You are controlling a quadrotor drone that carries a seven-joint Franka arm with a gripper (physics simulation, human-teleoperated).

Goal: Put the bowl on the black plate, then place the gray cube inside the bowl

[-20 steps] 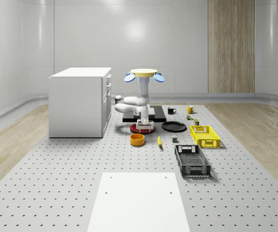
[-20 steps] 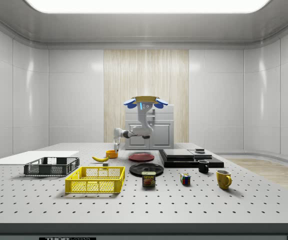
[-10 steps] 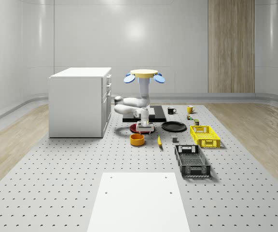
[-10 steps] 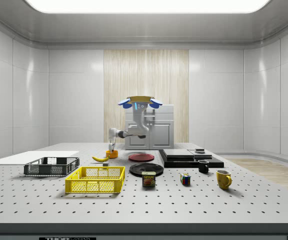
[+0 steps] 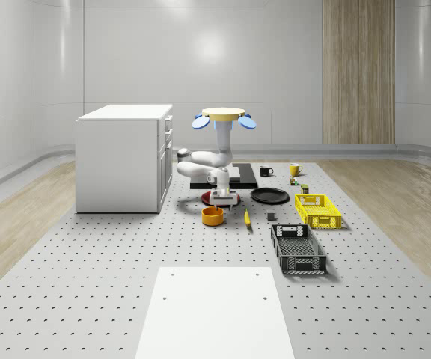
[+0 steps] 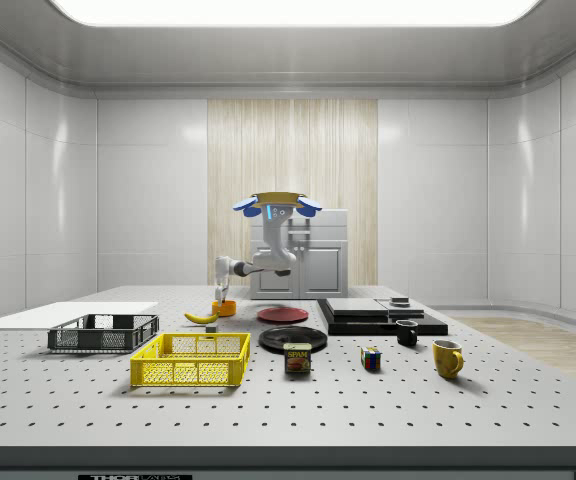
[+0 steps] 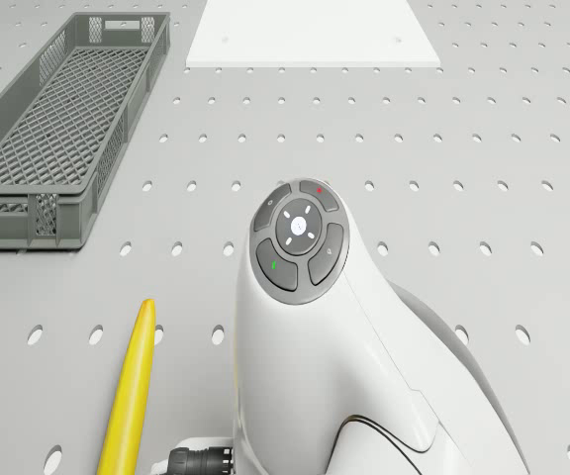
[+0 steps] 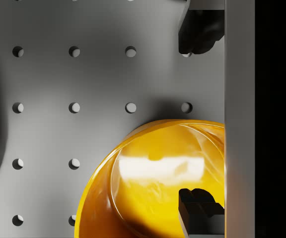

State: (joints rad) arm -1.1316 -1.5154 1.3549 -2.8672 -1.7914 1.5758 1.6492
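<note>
Closest in, your gripper (image 8: 200, 121) is spread open and straddling the rim of the orange bowl (image 8: 153, 191): one fingertip (image 8: 198, 210) hangs over the inside, the other sits out over the bare table (image 8: 73, 79). Nothing's pinched yet.

That's the change. A second ago the hand was back toward the red plate (image 6: 282, 314). Now the whole rig has slid toward the side view's left and the hand has stayed at about the same height. So you're lined up for the first grab, I'd say, but the task itself hasn't moved on: the bowl is on the table, not on any plate.

Just beside it lies the banana (image 7: 132, 386). Further out, toward the whole-scene view's right, is the black plate (image 5: 269, 196), well apart from the bowl, so there's a carry ahead. What I take for the gray cube (image 5: 271, 217) sits near that plate, untouched.

Up top, the drone (image 5: 225, 114) hovers over the table around the arm and the banana.
</note>
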